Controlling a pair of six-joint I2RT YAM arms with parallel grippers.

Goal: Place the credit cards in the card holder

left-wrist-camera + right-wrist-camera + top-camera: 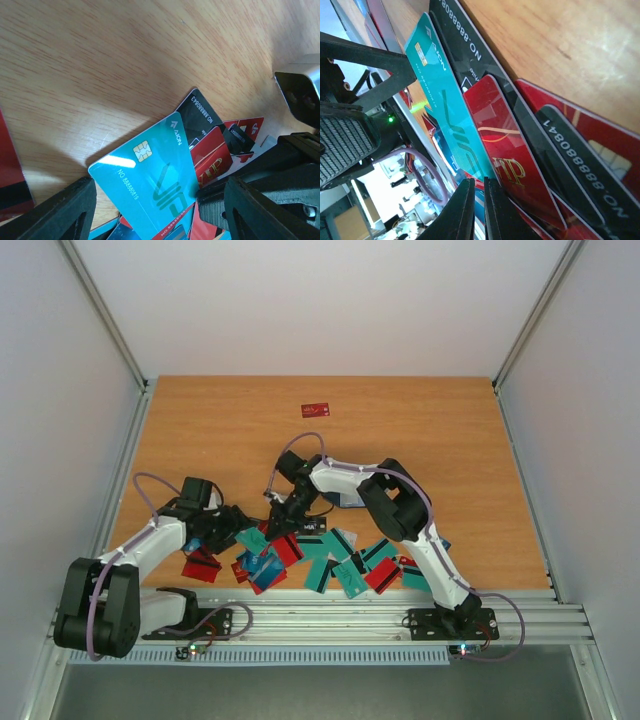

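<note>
Near edge: both arm bases sit on the aluminium rail (330,615). The credit cards (330,562) lie just past it in an overlapping heap, a strip along the counter (440,440) front edge, teal, red and blue mixed. The outermost ones sit close to the rail.

Left hand (232,528): released, fingers spread wide, low over the left end of the heap. The teal credit card (150,185) sits in the gap between its fingers, but neither finger touches it.

Right hand (479,210): clenched on that teal credit card, pinching one edge. The card is tilted, with its chip end lifted off the wood and a shadow under it. A red VIP card (510,150) and a black card (470,55) lie tilted right beside and partly under it, edges overlapping. Tight spot, since the two hands are nearly touching here.

Card holder (345,499): a dark blue patch just behind the heap, mostly hidden under the right forearm. Can't tell if it's folded open or shut.

Beyond that is bare wood to the back edge. One lone red card (316,409) lies there, well apart from everything. White walls (60,390) close in the left, right and back edges.
</note>
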